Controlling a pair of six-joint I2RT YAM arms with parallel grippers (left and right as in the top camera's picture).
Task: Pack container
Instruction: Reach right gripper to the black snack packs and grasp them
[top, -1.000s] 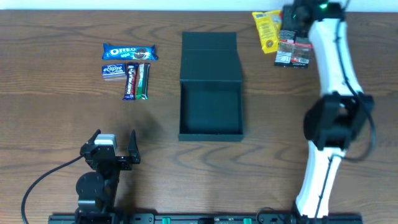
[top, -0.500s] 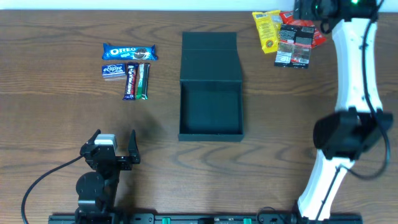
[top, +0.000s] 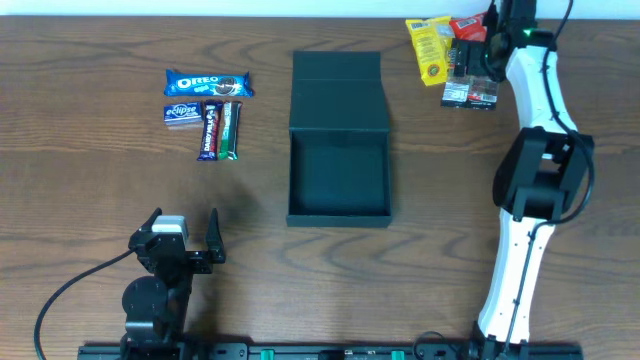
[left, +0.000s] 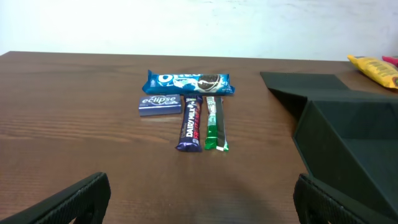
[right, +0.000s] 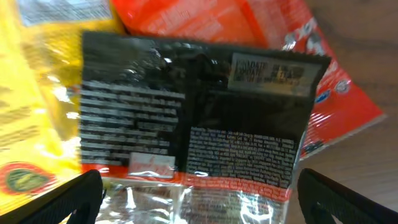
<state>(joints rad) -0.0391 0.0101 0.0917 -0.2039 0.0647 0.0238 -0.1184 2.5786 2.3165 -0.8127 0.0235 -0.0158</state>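
Observation:
The container (top: 340, 212), a dark green-black box, stands open mid-table with its flap lid (top: 338, 90) folded back; its near wall (left: 348, 155) shows in the left wrist view. My right gripper (top: 478, 62) hangs open at the far right over a black snack packet (top: 468, 92). In the right wrist view that packet (right: 193, 124) fills the frame, and my gripper (right: 199, 205) has its jaws wide on either side of it. My left gripper (top: 185, 235) rests open near the front left, nothing between its fingers (left: 68, 202).
An Oreo pack (top: 208, 84), a blue Eclipse box (top: 182, 113), a Dairy Milk bar (top: 210, 130) and a green bar (top: 230, 130) lie left of the container. A yellow packet (top: 430, 47) and a red packet (right: 336, 93) lie beside and under the black one.
The right arm swung out to the right and back over the snack pile, and its jaws went from shut to wide open. The left arm has not moved.

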